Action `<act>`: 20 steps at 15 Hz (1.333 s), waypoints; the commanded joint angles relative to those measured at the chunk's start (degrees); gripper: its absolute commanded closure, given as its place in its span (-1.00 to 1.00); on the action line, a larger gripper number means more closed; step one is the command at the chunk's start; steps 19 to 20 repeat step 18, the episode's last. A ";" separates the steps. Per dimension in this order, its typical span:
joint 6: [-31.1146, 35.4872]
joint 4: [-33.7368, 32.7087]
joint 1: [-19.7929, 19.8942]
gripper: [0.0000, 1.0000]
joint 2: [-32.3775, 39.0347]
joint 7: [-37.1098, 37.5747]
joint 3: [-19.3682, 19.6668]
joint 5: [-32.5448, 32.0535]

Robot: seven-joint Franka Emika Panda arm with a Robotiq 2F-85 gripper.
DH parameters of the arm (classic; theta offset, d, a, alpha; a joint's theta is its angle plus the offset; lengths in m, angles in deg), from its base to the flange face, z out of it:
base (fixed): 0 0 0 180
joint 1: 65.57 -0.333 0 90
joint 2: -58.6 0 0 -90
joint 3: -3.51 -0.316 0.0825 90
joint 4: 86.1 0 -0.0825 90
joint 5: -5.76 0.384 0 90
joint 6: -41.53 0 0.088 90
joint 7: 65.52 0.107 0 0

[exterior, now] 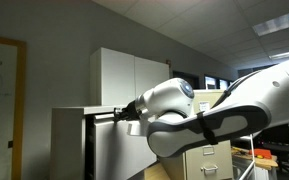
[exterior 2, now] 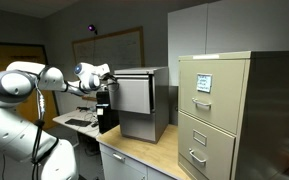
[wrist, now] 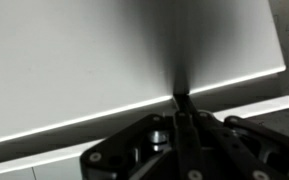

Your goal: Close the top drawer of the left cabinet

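wrist view: the end effector (wrist: 180, 106), fingers pressed together and holding nothing, has its tip against the pale front of the top drawer (wrist: 104, 60). the left cabinet (exterior 2: 161, 105) stands at the far corner of the worktop (exterior 2: 134, 152). how far the drawer stands open is hard to make out.

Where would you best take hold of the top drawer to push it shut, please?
The top drawer has a flat front with no handle showing, so there is little to grip. I would probably press the gripper, fingers together, against that face, coming straight from the front.
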 commanded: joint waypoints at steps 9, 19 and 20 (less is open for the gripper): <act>-9.15 -18.35 10.63 1.00 18.67 -0.70 -9.16 -6.71; -17.48 -25.96 15.17 0.99 24.99 0.95 -14.55 -14.42; -17.48 -25.96 15.17 0.99 24.99 0.95 -14.55 -14.42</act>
